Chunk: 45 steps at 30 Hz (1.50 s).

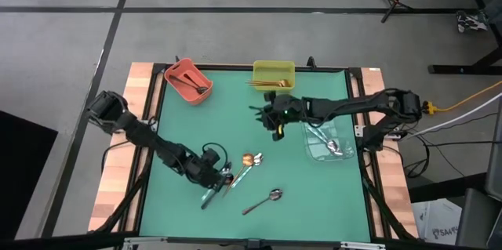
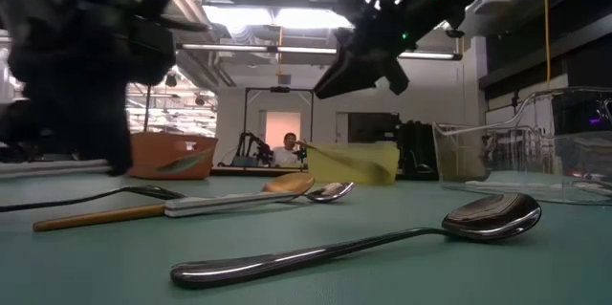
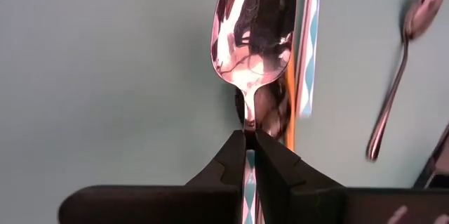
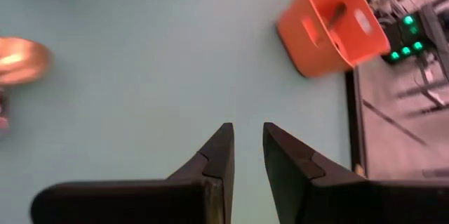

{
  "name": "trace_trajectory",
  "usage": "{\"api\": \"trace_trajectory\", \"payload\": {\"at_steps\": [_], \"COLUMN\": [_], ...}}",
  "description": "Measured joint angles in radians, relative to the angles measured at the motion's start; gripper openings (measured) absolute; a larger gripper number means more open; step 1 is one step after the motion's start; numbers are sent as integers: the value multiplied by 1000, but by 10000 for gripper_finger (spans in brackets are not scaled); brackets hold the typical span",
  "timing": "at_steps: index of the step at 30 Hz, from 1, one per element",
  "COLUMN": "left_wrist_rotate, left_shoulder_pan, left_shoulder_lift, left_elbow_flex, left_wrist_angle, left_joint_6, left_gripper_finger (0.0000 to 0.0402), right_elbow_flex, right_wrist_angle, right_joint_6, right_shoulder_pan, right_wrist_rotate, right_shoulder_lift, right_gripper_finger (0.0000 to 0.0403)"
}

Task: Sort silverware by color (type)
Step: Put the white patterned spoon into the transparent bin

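The left claw (image 3: 250,137) is pinching the neck of a shiny silver spoon (image 3: 253,34) low over the green worktop (image 1: 204,132), beside a gold spoon (image 1: 249,159). The right claw (image 4: 247,147) is hovering narrowly parted, holding nothing, near the yellow bin (image 1: 274,68). Another silver spoon (image 1: 262,201) is lying alone nearby.

Nearest us a silver spoon (image 2: 382,238) lies on the green table (image 2: 535,272); behind it, a gold spoon (image 2: 172,205) beside another silver spoon (image 2: 277,197); beyond, orange bin (image 2: 172,155), yellow bin (image 2: 352,163), clear bin (image 2: 521,147).
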Motion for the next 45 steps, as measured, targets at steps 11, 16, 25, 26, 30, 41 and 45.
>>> {"api": "trace_trajectory", "payload": {"at_steps": [11, 16, 25, 26, 30, 41, 45], "left_wrist_rotate": [53, 53, 72, 83, 120, 216, 231], "left_shoulder_pan": [165, 229, 314, 322, 347, 371, 371], "left_shoulder_lift": [-1, -1, -1, -1, -1, -1, -1], "left_elbow_flex": [0, 1, 1, 1, 1, 1, 1], "left_wrist_angle": [31, 118, 283, 299, 358, 479, 502], "left_joint_6": [152, 241, 331, 335, 335, 333, 324], "left_gripper_finger": [12, 12, 12, 12, 12, 12, 12], "right_elbow_flex": [0, 0, 0, 0, 0, 0, 0], "right_wrist_angle": [0, 0, 27, 40, 91, 109, 101], "right_joint_6": [0, 1, 3, 3, 0, -48, -48], "right_shoulder_pan": [156, 213, 292, 299, 319, 319, 319], "right_wrist_rotate": [0, 0, 0, 0, 0, 0, 0], "right_shoulder_lift": [0, 0, 1, 1, 1, 1, 2], "right_gripper_finger": [69, 69, 69, 69, 69, 69, 69]}}
